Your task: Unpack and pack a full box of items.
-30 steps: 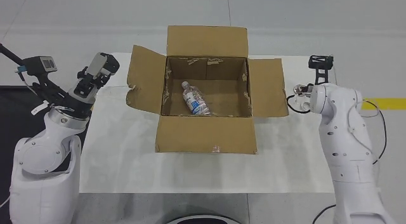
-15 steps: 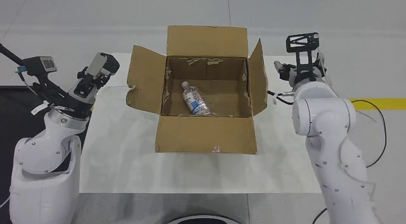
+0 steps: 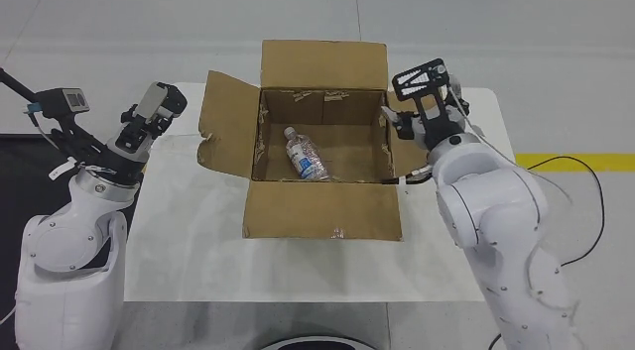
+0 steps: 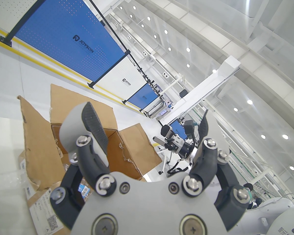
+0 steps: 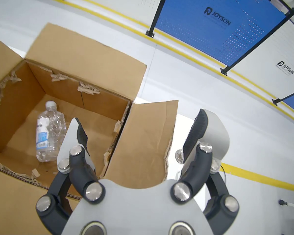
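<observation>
I have the right gripper (image 5: 139, 121) spread above the folded-out right flap (image 5: 147, 145) of the cardboard box (image 3: 322, 209), probably to reach in for the bottle. The water bottle (image 5: 47, 133) lies on the box floor. The left gripper (image 4: 147, 111), also spread, is parked clear of the box.

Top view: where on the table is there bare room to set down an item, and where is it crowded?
Free: the table strip between the box's near flap and the near edge; the patch beside its left flap. Crowded: right of the box, right end effector above the folded-out flap.
</observation>
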`<state>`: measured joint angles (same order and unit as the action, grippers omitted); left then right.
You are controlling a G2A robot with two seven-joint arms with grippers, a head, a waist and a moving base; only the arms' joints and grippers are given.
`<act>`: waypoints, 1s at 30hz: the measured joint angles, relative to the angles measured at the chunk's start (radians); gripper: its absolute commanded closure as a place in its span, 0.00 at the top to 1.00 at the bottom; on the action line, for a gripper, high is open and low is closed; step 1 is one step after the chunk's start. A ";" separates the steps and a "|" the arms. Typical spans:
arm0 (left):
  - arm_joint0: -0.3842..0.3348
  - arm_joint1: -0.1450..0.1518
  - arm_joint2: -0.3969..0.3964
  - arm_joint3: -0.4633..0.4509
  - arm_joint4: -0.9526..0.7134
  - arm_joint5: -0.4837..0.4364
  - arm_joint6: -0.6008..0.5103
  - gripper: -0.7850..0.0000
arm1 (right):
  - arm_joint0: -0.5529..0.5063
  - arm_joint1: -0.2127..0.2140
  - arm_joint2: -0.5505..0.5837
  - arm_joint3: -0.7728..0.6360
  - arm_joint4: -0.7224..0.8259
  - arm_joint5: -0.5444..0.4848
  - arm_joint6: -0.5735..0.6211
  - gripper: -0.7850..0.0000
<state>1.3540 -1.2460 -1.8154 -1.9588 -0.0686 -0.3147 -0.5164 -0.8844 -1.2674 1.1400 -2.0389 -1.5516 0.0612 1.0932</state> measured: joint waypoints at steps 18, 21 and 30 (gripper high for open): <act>0.000 0.000 0.000 0.000 0.000 0.000 0.000 1.00 | 0.271 -0.078 -0.208 0.481 0.434 -0.172 -0.042 1.00; 0.000 0.000 0.000 0.000 0.000 0.000 0.000 1.00 | 0.353 -0.114 -0.292 0.639 0.513 -0.187 -0.055 1.00; 0.000 0.000 0.000 0.000 0.000 0.000 0.000 1.00 | 0.508 -0.233 -0.495 1.008 0.702 -0.235 -0.101 1.00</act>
<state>1.3540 -1.2460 -1.8154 -1.9588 -0.0686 -0.3147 -0.5164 -0.3759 -1.4999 0.6448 -1.0308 -0.8494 -0.1741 0.9920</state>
